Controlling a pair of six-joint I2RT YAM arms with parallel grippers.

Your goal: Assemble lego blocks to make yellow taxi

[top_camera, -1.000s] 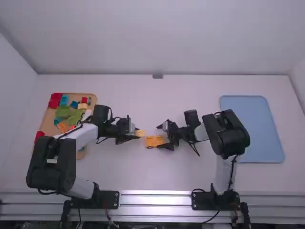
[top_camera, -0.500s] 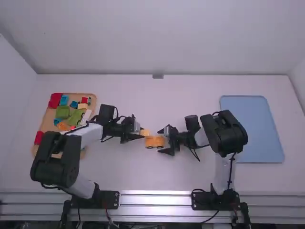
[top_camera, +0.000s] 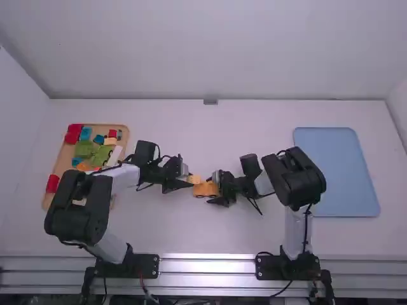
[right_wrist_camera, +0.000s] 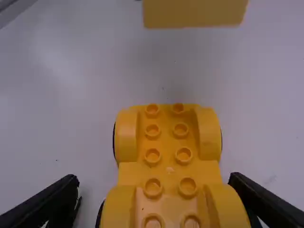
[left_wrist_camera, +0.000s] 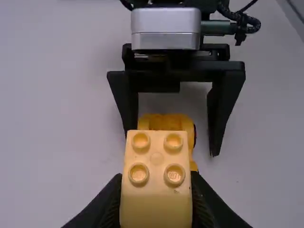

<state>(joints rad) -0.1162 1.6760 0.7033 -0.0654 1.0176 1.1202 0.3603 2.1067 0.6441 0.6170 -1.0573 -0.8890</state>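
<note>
Where 4 studs (left_wrist_camera: pixel 174 175) rise, pale yellow block (left_wrist_camera: pixel 156 206)

Yellow 4-stud block (left_wrist_camera: pixel 156 185) between left gripper (top_camera: pixel 191 182)'s 2 black fingers (left_wrist_camera: pixel 108 202)

- Your pale yellow block (left_wrist_camera: pixel 156 204): four studs up, held toward ten o'clock of the base.
- Your deeper-yellow wheeled base (right_wrist_camera: pixel 167 142): studs up, lengthwise nine-to-three o'clock.

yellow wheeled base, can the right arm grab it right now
Likely yes: the right gripper is open, one finger at each side of the yellow wheeled base, with no other block seen between the fingers and its sides.
</note>
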